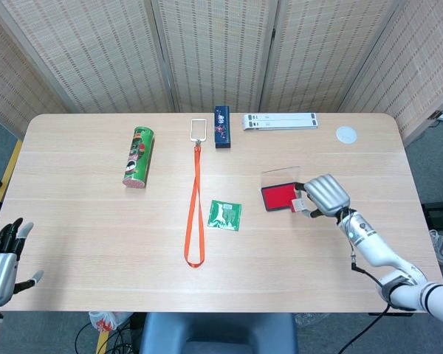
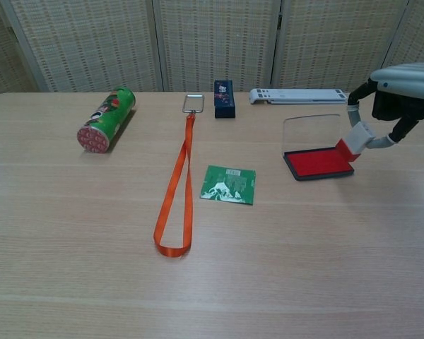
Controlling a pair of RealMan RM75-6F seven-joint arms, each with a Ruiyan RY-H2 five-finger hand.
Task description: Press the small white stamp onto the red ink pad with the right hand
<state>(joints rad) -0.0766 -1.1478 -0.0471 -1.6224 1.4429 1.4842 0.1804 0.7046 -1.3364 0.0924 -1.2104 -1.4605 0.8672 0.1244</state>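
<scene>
- While the right hand (image 1: 325,195) hangs over the right edge of the red ink pad (image 1: 278,197) in the head view, its back faces up and its fingers curl down around the small white stamp (image 1: 301,200), which peeks out at the hand's left side.
- Low at the frame's left corner, the left hand (image 1: 1,258) sits off the table edge with fingers spread, holding nothing.
- From the chest view, the right hand (image 2: 399,88) pinches the small white stamp (image 2: 356,139) tilted, its red base at the right edge of the red ink pad (image 2: 316,163); whether it touches the ink is unclear.
- Behind the pad stands its clear lid (image 2: 310,132).
</scene>
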